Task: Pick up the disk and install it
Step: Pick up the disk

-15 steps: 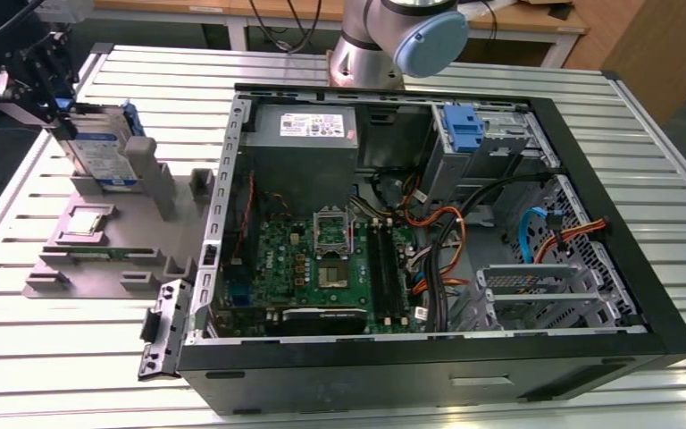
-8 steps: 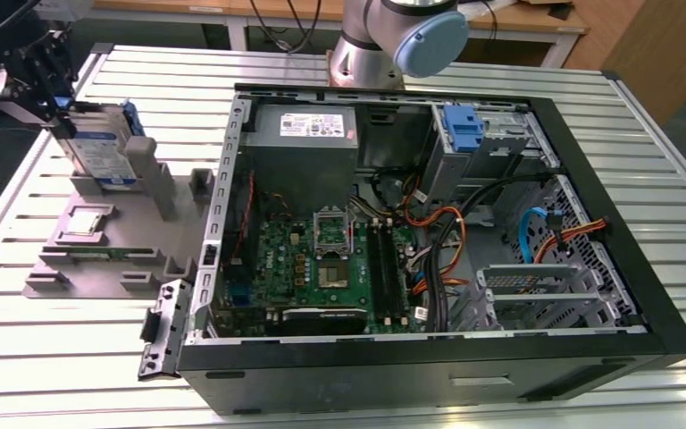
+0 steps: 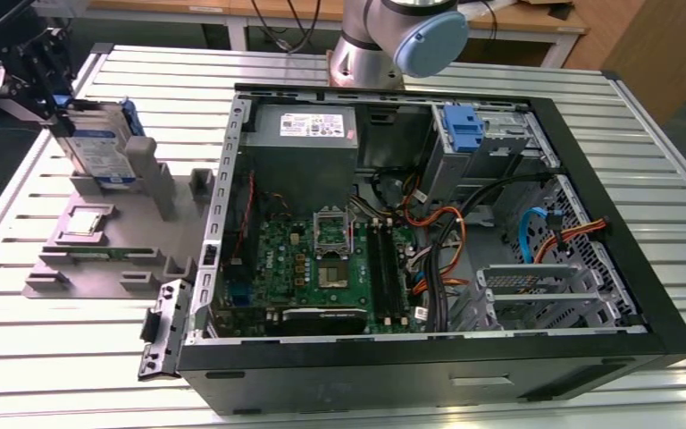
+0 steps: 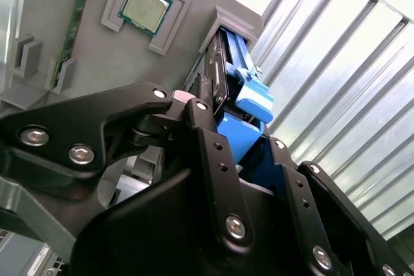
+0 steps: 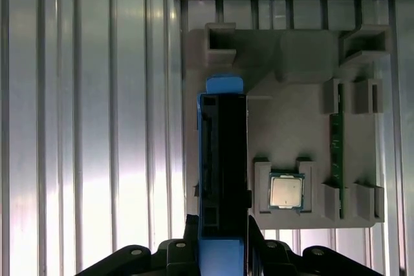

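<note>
The grey fixture tray [image 3: 81,273] sits on the slatted metal table [image 3: 69,366] just beside the open computer case [image 3: 439,357], on the exterior view's left. It holds 3 parts. The disk [image 3: 103,147] stands upright on edge in the tray's tall slotted stand, 1 processor chip [image 5: 286,192] lies flat in a square pocket, and 1 green memory stick [image 5: 336,153] stands on edge in a narrow slot near the chip. The gripper [image 5: 223,227] is clamped on the disk's upper end, its 2 black fingers [image 4: 213,153] pressed against opposite faces of the blue caddy. The disk's lower edge seems to sit inside the stand, though the stand's walls hide that edge. Inside the case lie a green motherboard [image 3: 319,259], orange and blue cables, a grey power supply [image 3: 307,125] at the far wall, and a blue drive carrier [image 3: 463,125] in the far corner bay. The disk has a white-and-blue label and the power supply a white one; the print on both is too small to read.
</note>
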Available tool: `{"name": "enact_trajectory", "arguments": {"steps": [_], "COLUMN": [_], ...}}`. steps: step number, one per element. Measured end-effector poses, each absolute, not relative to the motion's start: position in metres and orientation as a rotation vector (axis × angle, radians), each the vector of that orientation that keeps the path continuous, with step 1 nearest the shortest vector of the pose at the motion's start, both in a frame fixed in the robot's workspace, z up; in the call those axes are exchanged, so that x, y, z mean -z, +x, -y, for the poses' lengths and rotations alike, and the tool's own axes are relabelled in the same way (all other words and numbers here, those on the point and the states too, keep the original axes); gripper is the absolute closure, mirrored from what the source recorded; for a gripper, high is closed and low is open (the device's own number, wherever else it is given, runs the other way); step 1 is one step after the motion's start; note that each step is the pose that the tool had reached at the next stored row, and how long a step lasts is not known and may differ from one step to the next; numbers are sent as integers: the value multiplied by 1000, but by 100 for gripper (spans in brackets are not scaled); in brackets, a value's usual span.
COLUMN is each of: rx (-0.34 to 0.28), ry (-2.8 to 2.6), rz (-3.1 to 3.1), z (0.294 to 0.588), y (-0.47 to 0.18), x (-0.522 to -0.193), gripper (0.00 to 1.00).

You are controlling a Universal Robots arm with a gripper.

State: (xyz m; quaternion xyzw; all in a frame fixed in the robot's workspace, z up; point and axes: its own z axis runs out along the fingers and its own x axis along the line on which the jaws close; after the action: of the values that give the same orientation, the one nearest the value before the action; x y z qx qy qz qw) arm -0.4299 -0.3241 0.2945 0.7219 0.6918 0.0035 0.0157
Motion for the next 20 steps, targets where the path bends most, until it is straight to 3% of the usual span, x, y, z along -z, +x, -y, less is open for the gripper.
{"name": "enact_trajectory", "arguments": {"steps": [20], "rx": [-9], "ry": [2244], "rz": [-2151], "z": [324], "y": [-430], "x": [-306], "gripper": [63]}}
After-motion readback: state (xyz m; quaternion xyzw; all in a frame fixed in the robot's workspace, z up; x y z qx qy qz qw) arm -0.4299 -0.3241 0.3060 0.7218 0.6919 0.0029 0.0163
